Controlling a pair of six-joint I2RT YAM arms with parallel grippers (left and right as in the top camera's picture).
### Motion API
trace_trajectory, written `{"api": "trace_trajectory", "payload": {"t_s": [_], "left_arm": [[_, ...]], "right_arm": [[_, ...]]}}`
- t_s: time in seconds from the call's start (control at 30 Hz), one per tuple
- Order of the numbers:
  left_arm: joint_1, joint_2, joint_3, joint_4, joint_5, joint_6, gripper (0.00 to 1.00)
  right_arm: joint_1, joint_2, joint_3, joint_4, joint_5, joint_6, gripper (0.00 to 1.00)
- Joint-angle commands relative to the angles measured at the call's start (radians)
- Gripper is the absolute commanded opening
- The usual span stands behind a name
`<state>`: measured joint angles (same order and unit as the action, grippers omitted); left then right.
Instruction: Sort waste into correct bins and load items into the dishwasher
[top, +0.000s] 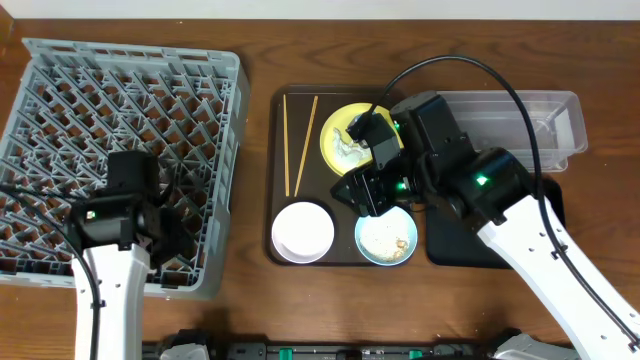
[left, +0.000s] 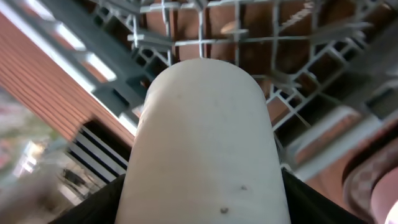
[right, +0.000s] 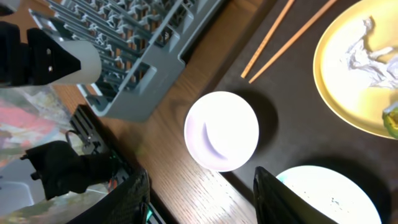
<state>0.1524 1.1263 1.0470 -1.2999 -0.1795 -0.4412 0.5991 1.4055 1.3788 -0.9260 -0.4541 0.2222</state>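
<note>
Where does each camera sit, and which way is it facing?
Overhead: above the table, straight down on dish rack, brown tray, left arm, right arm.
Left wrist: over the rack, facing its lattice; white cup fills the middle.
Right wrist: above the tray, facing down at white bowl; dark fingers at bottom.
Shared: overhead and right wrist show chopsticks.

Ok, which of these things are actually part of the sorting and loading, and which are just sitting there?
Job: snack wrapper, tissue, crumbs, clear tub, black tray, yellow plate, white bowl, blue bowl, chopsticks, dish rack.
Just there: brown serving tray, wooden table.
</note>
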Motion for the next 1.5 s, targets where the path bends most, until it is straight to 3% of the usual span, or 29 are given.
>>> {"api": "trace_trajectory", "payload": {"t_s": [0.0,0.2,0.33,0.5,0.6,0.63,0.67,0.77,0.87,0.97,1.03,1.17,1.3,1.47], "left_arm": [[0.088,0.007,-0.027,0.012,0.094,0.002,0.77],[0.181,0.022,-0.031,0.047,0.244,0.075,0.81],[0.198,0.022,-0.026,0.041,0.288,0.082,0.94],[0.198,0.022,0.089,-0.016,0.326,0.121,0.97],[0.198,0.020,0.191,-0.055,0.327,0.146,0.96],[0.196,0.019,0.206,-0.063,0.330,0.146,0.87],[0.178,0.012,0.213,-0.069,0.335,0.152,0.75],[0.109,0.007,0.213,-0.072,0.407,0.226,0.72],[0.022,0.005,0.213,-0.067,0.435,0.252,0.80],[-0.088,0.001,0.213,-0.040,0.435,0.283,0.84],[-0.162,-0.003,0.213,-0.020,0.434,0.316,0.85],[-0.294,-0.005,0.213,-0.002,0.418,0.359,0.86],[-0.340,-0.005,0.213,0.008,0.415,0.359,0.90],[-0.377,-0.005,0.213,0.003,0.415,0.360,0.90]], "right_arm": [[0.010,0.005,0.001,-0.013,0.013,-0.018,0.52],[0.010,0.005,0.001,-0.011,0.013,-0.019,0.52],[0.010,0.005,0.001,-0.010,0.013,-0.022,0.52],[0.010,0.005,0.001,-0.007,0.027,-0.037,0.52],[0.010,0.005,0.001,-0.002,0.035,-0.037,0.53],[0.010,0.005,0.001,-0.001,0.035,-0.036,0.53],[0.010,0.005,0.001,0.003,0.036,-0.036,0.50],[0.010,0.007,0.001,0.031,0.039,0.000,0.48],[0.023,0.034,0.000,0.088,0.045,0.066,0.42],[0.048,0.098,0.000,0.105,0.192,0.100,0.50],[0.052,0.162,0.000,0.105,0.328,0.156,0.49],[0.046,0.296,0.000,0.175,0.415,0.174,0.48],[0.031,0.362,0.000,0.255,0.446,0.176,0.47],[0.003,0.430,0.000,0.346,0.565,0.177,0.55]]}}
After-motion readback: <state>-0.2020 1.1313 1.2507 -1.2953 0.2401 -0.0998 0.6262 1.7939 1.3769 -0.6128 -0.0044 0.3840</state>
